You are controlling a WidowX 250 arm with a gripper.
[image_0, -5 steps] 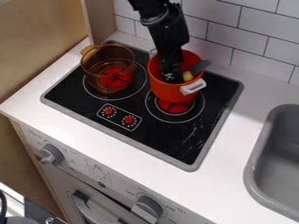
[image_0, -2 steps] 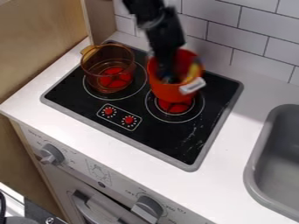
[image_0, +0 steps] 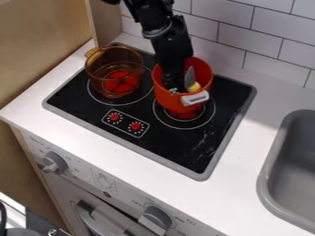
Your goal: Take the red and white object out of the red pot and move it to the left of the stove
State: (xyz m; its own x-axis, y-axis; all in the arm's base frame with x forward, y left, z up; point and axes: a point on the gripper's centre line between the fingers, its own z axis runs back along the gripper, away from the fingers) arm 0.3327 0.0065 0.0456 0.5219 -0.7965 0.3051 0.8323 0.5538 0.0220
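- Two pots sit on the black stovetop (image_0: 184,156): an orange-red pot (image_0: 169,100) on the right of the view, and a see-through amber pot (image_0: 96,73) on the left.
- The black gripper (image_0: 175,89) hangs down inside the orange-red pot, close to its near wall; the black arm (image_0: 165,34) comes in from the top edge.
- Whether the claw is wide or narrow, or has hold of anything, I cannot tell (its dark tip blends into the pot's shaded inside).
- Just to the right of the gripper, in the same pot, a grey blade-like piece (image_0: 190,76) points upward, with a yellow piece (image_0: 194,86) at its lower end.
- A pale handle (image_0: 195,98) juts from the near right side of the orange-red pot, just below the yellow piece.
- The orange-red pot covers part of a ringed burner (image_0: 189,115), whose red middle shows past the pot's base.
- The amber pot stands over the other burner, and red shows through it.
- Nearer the camera, two small red knobs (image_0: 136,126) are set in a white-outlined panel on the stovetop.
- White counter (image_0: 246,152) surrounds the stovetop; a grey sink (image_0: 265,186) lies at the right edge, and white tiles (image_0: 234,39) rise behind.
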